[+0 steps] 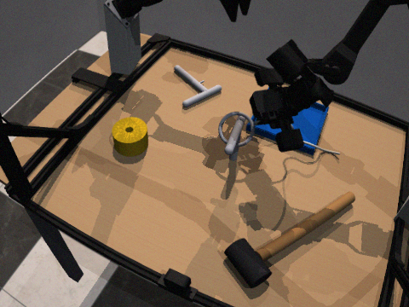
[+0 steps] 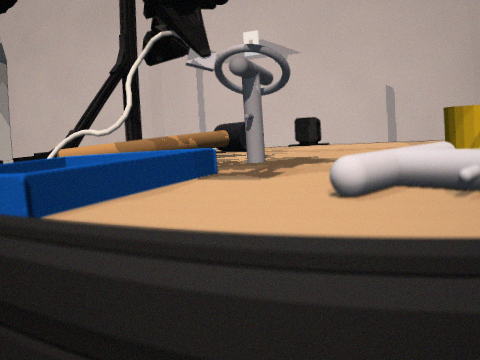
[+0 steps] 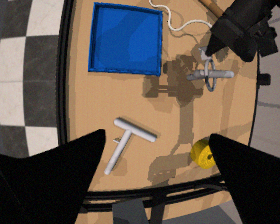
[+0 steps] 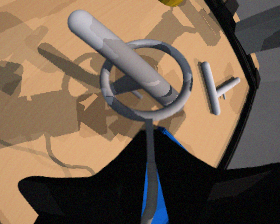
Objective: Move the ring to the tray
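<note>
The grey ring (image 1: 221, 126) (image 2: 286, 71) (image 4: 188, 75) hangs tilted around the crossbar of the upright grey stake (image 1: 233, 139) (image 2: 254, 121) (image 3: 225, 74) (image 4: 90, 32). A thin cord (image 2: 129, 91) (image 3: 182, 28) (image 4: 151, 165) runs from the ring between the right fingers and trails off pale behind them. My right gripper (image 2: 207, 54) (image 4: 149, 135) is shut on the cord, close beside the ring. The blue tray (image 1: 320, 124) (image 2: 125, 176) (image 3: 125, 40) lies flat, open side up, partly hidden by the right arm in the top view. My left gripper (image 1: 239, 17) (image 3: 159, 137) is open and empty, high above the table.
A grey T-shaped piece (image 1: 202, 96) (image 2: 365, 173) (image 3: 135, 130) lies on the table near the tray. A yellow cylinder (image 1: 130, 137) (image 3: 201, 154) stands near one end. A mallet (image 1: 307, 227) with a wooden handle lies on the stake's other side. A black frame edges the table.
</note>
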Robot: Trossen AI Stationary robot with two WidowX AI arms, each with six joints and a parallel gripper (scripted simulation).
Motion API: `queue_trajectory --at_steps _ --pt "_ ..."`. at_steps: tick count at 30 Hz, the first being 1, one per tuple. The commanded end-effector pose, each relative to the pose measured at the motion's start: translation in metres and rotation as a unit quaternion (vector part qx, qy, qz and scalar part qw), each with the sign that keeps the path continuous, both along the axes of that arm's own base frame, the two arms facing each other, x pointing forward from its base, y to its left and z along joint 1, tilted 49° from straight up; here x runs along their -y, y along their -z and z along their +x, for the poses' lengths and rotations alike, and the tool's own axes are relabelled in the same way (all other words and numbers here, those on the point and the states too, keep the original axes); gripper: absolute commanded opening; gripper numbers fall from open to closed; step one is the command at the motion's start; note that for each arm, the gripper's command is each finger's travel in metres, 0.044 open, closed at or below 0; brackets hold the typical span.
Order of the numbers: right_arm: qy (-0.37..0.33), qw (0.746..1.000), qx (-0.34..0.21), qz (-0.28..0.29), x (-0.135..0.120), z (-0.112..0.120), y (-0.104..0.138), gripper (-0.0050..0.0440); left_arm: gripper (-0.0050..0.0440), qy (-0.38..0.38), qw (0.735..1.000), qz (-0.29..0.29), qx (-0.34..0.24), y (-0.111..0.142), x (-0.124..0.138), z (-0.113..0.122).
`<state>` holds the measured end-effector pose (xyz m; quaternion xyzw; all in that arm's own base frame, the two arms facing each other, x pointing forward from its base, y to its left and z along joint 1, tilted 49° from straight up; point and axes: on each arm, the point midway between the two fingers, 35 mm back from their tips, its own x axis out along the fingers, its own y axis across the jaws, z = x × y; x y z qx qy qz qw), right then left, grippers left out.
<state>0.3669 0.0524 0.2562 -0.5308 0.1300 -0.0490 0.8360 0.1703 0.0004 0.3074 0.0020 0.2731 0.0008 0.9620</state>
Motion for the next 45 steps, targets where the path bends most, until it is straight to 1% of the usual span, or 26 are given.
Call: queue_trajectory --at_steps 1,45 --pt "0.002 1.0 -0.004 -0.004 -0.001 0.001 0.004 0.0 0.04 0.0 1.0 -0.002 0.0 0.0 0.0 0.0" --pt "0.037 0.998 0.008 -0.04 -0.017 0.003 0.011 0.0 0.04 0.0 1.0 -0.002 0.0 0.0 0.0 0.0"
